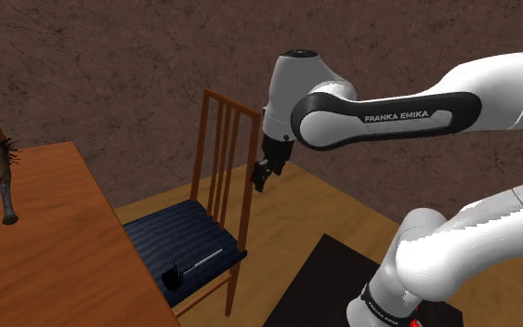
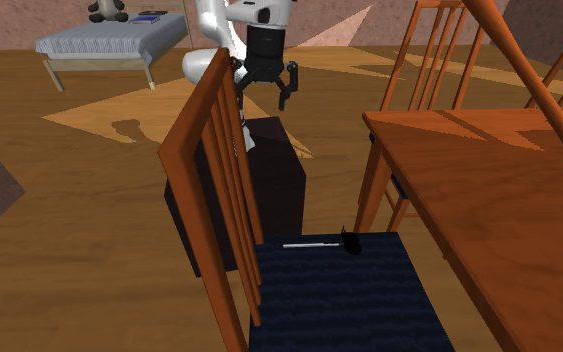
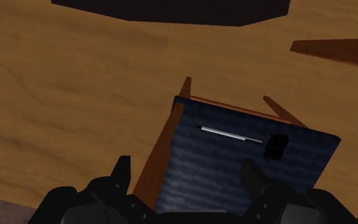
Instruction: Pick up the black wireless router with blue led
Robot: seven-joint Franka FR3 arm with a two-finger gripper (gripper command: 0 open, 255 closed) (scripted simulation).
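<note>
Standing apart and empty, the black fingers (image 3: 121,173) of the white arm (image 1: 389,116) hang in the air near the back of a wooden chair (image 1: 220,153), on whose dark blue seat cushion (image 2: 339,300) the small black router (image 2: 351,241) lies, silver antenna (image 2: 309,243) flat, well apart from them, beside the wooden surface (image 2: 469,190).

A: Operator, which colours do you get on the chair (image 1: 220,149)?
B: You have a red-brown wood frame and a navy seat (image 1: 180,237) with faint stripes; the router (image 3: 276,146) on it is black, its thin rod (image 3: 228,133) pale silver
A: And around it?
B: You see an orange-brown counter (image 1: 45,241), a tan grained floor (image 3: 75,95), a mottled brown wall (image 1: 111,65), a black stand (image 2: 279,180), and a white arm (image 1: 491,84) with a black pincer (image 2: 264,98)
</note>
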